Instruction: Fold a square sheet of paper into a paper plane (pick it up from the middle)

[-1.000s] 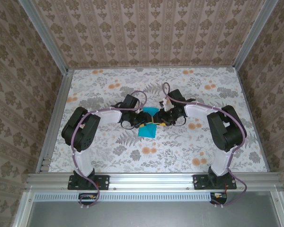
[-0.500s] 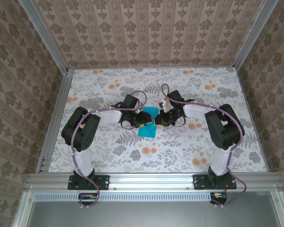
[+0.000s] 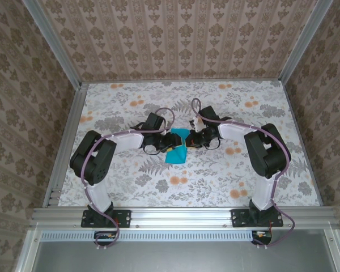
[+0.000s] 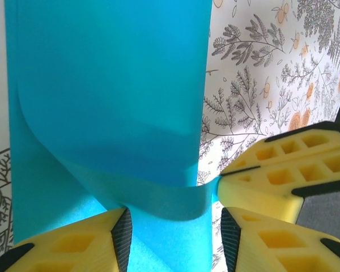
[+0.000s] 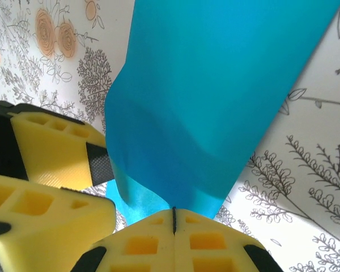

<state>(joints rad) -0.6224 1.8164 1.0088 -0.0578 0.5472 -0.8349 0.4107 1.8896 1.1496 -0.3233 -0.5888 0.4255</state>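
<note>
The square sheet of paper [image 3: 176,154] is turquoise-blue and lies on the floral table's middle, part of it bowed up. My right gripper [image 5: 174,218] is shut, its yellow fingertips pinching the raised edge of the sheet [image 5: 215,85]. In the left wrist view that pinch shows at the right side of the sheet [image 4: 107,85]. My left gripper [image 4: 173,232] is open, its two fingers astride the lifted band of paper. In the top view the left gripper [image 3: 173,143] and right gripper [image 3: 188,141] meet tip to tip over the sheet.
The floral tabletop [image 3: 130,181] is ringed by aluminium rails [image 3: 181,215] at the near edge and sides. Wallpapered walls [image 3: 175,39] close off the back and flanks. Both arms' elbows stand out to the left and right of the centre.
My right gripper has shut on the paper's edge and edged slightly left. The left arm's elbow has dropped a little outward; its jaws stayed as they were.
</note>
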